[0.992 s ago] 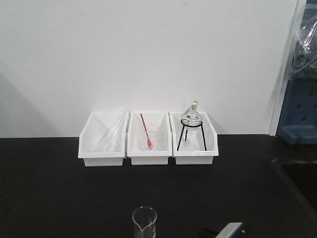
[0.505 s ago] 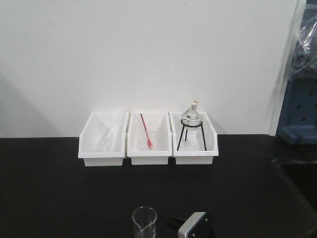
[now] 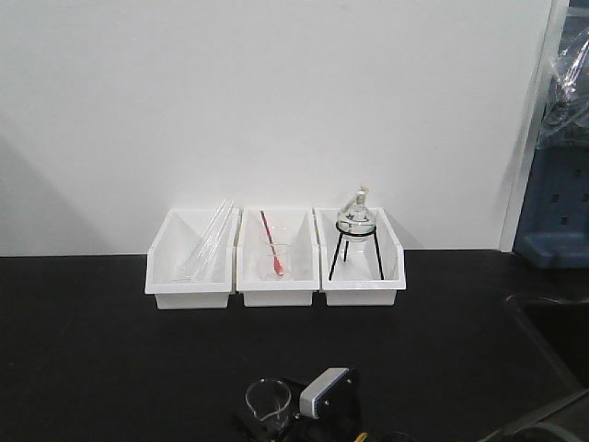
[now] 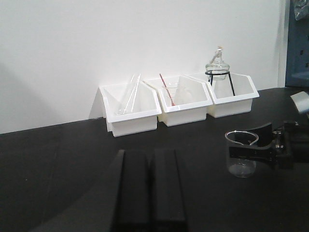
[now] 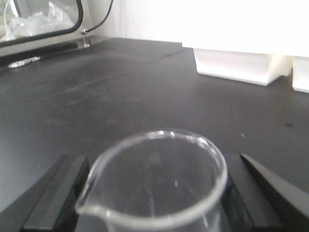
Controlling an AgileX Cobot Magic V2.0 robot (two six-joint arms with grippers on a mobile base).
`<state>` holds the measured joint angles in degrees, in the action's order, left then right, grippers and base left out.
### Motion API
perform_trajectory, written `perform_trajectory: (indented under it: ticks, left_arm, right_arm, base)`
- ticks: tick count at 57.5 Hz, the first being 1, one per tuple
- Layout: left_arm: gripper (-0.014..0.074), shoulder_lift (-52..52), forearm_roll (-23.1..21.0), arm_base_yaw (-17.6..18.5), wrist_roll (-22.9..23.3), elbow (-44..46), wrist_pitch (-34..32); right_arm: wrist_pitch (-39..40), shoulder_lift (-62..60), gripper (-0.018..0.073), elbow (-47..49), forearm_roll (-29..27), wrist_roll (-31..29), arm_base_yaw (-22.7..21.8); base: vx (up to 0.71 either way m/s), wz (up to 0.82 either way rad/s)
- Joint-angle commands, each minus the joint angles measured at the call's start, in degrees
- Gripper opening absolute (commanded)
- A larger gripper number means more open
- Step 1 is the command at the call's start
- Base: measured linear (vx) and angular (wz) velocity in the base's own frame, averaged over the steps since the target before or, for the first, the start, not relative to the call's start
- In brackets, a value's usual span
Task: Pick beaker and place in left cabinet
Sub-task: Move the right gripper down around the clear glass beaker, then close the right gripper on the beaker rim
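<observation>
Black bench (image 3: 110, 350): right hand (image 5: 155, 193) apparently straddles the half-cropped beaker (image 4: 241, 154).

Matte black, flat-sided jaws on left gripper (image 4: 150, 157) and right gripper (image 3: 269, 412); silver-grey rounded housing (image 3: 323, 390) behind the right.

A plain white wall (image 3: 276, 92) backs a black benchtop (image 3: 92, 350) holding 3 white bins (image 3: 276, 296).

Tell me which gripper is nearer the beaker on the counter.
Right. The right gripper has a finger on each side of the beaker. The left gripper sits apart from it, off to its left and closer to the robot, jaws together.
</observation>
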<state>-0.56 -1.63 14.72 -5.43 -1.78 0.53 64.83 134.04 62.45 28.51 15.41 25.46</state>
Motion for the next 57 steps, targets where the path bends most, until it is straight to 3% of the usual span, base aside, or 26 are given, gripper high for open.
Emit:
perform_trajectory:
  ticks: [1, 8, 14, 25, 26, 27, 32, 45, 57]
  left_arm:
    - [0.0001, -1.04, -0.47, 0.22, 0.19, -0.94, -4.8]
    - [0.0001, -1.04, -0.47, 0.22, 0.19, -0.94, -4.8]
    - [0.0001, -1.04, -0.47, 0.22, 0.19, -0.94, -4.8]
    - [0.0001, -1.04, -0.47, 0.22, 0.19, -0.94, -4.8]
    - [0.0001, -1.04, -0.47, 0.22, 0.19, -0.94, -4.8]
    - [0.0001, -1.04, -0.47, 0.22, 0.19, -0.94, -4.8]
    - [0.0001, -1.04, -0.47, 0.22, 0.19, -0.94, -4.8]
    - [0.0001, -1.04, -0.47, 0.22, 0.19, -0.94, -4.8]
    - [0.0001, -1.04, -0.47, 0.22, 0.19, -0.94, -4.8]
  right_arm:
    - [4.74, -2.18, 0.0575, 3.43, -1.06, 0.63, 0.65]
    - [4.18, -1.91, 0.0531, 4.06, -1.6, 0.65, 1.55]
    - [2.58, -1.91, 0.0441, 4.06, -1.34, 1.26, 1.55]
    - [-2.4, -1.91, 0.0199, 4.06, -1.21, 1.72, 1.55]
    - [-2.28, -1.91, 0.0103, 4.06, -1.07, 1.67, 1.55]
    - [-2.15, -1.91, 0.0077, 4.06, -1.07, 1.67, 1.55]
    - [-1.91, -1.91, -0.0007, 4.06, -1.07, 1.67, 1.55]
    - [-2.61, -1.91, 0.0009, 4.06, -1.07, 1.62, 1.55]
    - [-2.79, -1.91, 0.0084, 4.06, -1.07, 1.62, 1.55]
  base:
    - [0.0, 0.0]
    - [0.0, 0.0]
    - [0.0, 0.0]
    - [0.0, 0.0]
    - [0.0, 0.0]
    - [0.0, 0.0]
    - [0.0, 0.0]
    - [0.0, 0.0]
    - [0.0, 0.0]
